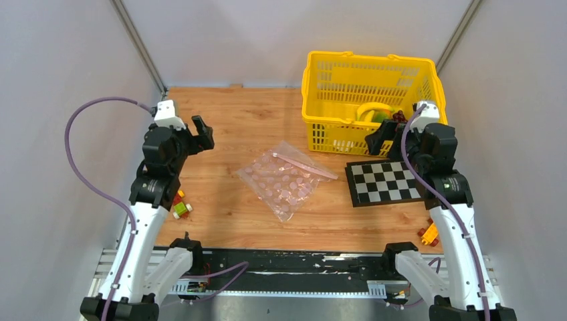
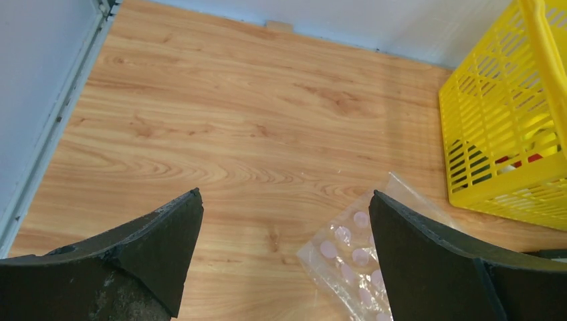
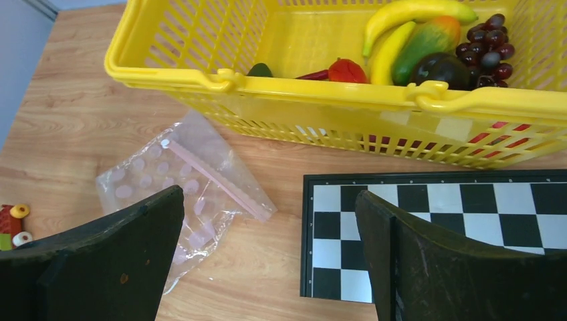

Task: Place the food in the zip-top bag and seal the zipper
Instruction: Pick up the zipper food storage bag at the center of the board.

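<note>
The clear zip-top bag (image 1: pixel 284 180) with pink dots lies flat mid-table; it also shows in the left wrist view (image 2: pixel 348 251) and the right wrist view (image 3: pixel 180 194). Its pink zipper (image 3: pixel 214 179) runs along the far edge. The food lies in the yellow basket (image 1: pixel 321 87): bananas (image 3: pixel 401 20), a green and orange piece (image 3: pixel 428 40), dark grapes (image 3: pixel 491 47), a dark piece (image 3: pixel 441 67) and a red piece (image 3: pixel 344 70). My left gripper (image 1: pixel 200 134) is open and empty, left of the bag. My right gripper (image 1: pixel 381 137) is open and empty, at the basket's near wall.
A black and white chequerboard (image 1: pixel 384 182) lies right of the bag. Small coloured toy blocks (image 1: pixel 180 207) sit by the left arm. An orange toy (image 1: pixel 429 234) lies near the right arm's base. Grey walls enclose the table.
</note>
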`<control>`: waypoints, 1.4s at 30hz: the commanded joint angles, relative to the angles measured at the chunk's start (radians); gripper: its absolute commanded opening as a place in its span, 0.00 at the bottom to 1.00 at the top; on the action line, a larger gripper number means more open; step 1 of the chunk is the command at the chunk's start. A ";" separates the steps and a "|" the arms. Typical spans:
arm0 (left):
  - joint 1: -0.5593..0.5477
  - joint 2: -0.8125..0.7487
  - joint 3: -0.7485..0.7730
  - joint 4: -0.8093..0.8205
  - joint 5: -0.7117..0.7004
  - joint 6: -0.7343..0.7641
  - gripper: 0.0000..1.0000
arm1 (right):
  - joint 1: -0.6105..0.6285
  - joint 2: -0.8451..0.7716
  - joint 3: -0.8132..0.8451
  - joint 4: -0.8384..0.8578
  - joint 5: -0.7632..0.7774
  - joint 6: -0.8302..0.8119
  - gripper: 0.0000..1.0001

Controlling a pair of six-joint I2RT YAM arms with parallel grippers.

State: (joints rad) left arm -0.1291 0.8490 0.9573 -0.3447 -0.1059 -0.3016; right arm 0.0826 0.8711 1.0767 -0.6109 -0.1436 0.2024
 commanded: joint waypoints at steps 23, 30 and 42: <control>0.005 -0.371 -0.434 0.109 0.467 -0.333 1.00 | 0.132 -0.203 -0.240 -0.053 -0.471 -0.011 0.83; -0.104 -0.301 -0.453 0.030 0.399 -0.300 1.00 | 0.356 -0.095 -0.382 0.094 -0.200 0.071 0.81; -0.221 -0.273 -0.471 -0.007 0.329 -0.249 1.00 | 0.393 0.220 -0.491 0.743 0.089 -0.143 0.78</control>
State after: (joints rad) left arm -0.3462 0.5854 0.4843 -0.3405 0.2371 -0.5945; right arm 0.4709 1.0084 0.5842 -0.1825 -0.1490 0.2028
